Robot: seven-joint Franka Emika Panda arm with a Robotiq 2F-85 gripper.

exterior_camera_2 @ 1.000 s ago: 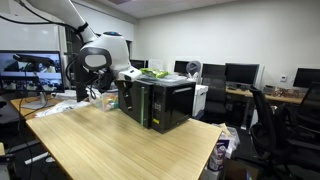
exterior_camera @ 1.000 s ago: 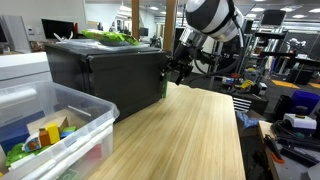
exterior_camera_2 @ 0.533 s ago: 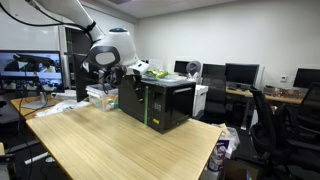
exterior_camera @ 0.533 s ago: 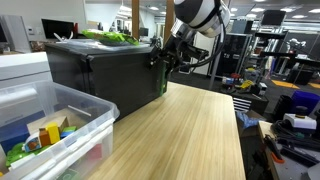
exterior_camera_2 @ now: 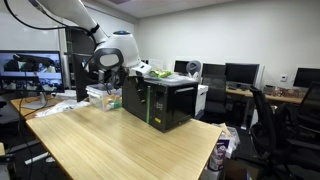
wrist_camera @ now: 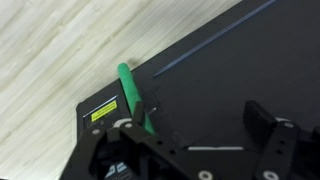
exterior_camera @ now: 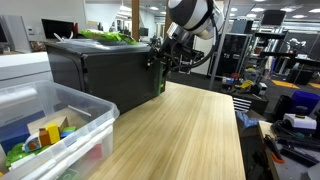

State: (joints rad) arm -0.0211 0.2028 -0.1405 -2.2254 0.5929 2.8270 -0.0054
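Green plastic bar (wrist_camera: 133, 95) sits on the black surface of the black box-shaped appliance (exterior_camera: 105, 75), near its corner, just beside a small yellow label (wrist_camera: 103, 113). Gripper (wrist_camera: 185, 150) is pushing the appliance's door shut right beside it, jaws spread wide, nothing between them. In both exterior views the gripper (exterior_camera: 160, 58) (exterior_camera_2: 118, 80) is at the appliance's upper edge. Appliance stands on a light wooden table (exterior_camera: 190, 135). Green plastic packet lies on top. Clear plastic bin (exterior_camera: 85, 118) with coloured bits sits near, well apart from the gripper.
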